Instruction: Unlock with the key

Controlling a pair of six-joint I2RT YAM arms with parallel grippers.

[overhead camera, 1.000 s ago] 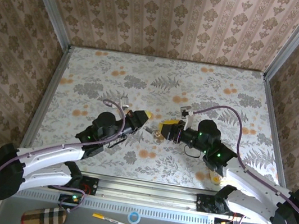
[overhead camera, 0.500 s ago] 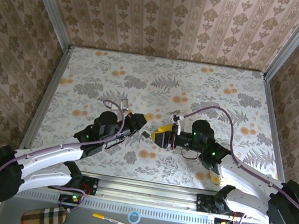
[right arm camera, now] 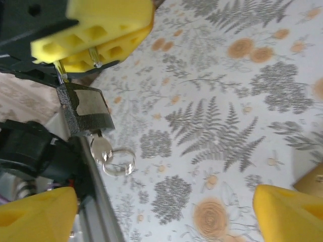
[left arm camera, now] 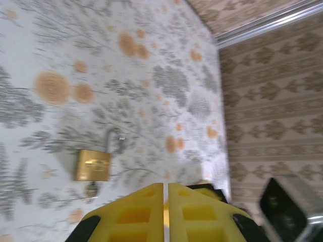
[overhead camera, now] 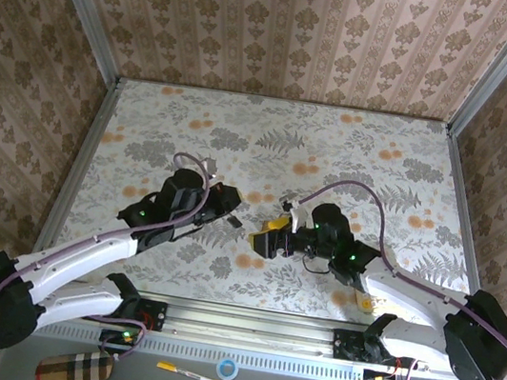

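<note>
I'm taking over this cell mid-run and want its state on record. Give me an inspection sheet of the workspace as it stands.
Surface: floral table cover, lying flat.
Job's things: key, dark squarish head with a ring hanging from it, held; brass padlock lying flat on the cover.
Clutter: nothing seen on the cover.
Grippers: left gripper, jaws shut on the key; right gripper, jaws wide open, nothing between them.
Cables: purple cables, one looped over each arm.
Surroundings: patterned wallpaper walls; on the near ledge a plaid tube, a pen and a tape roll.
</note>
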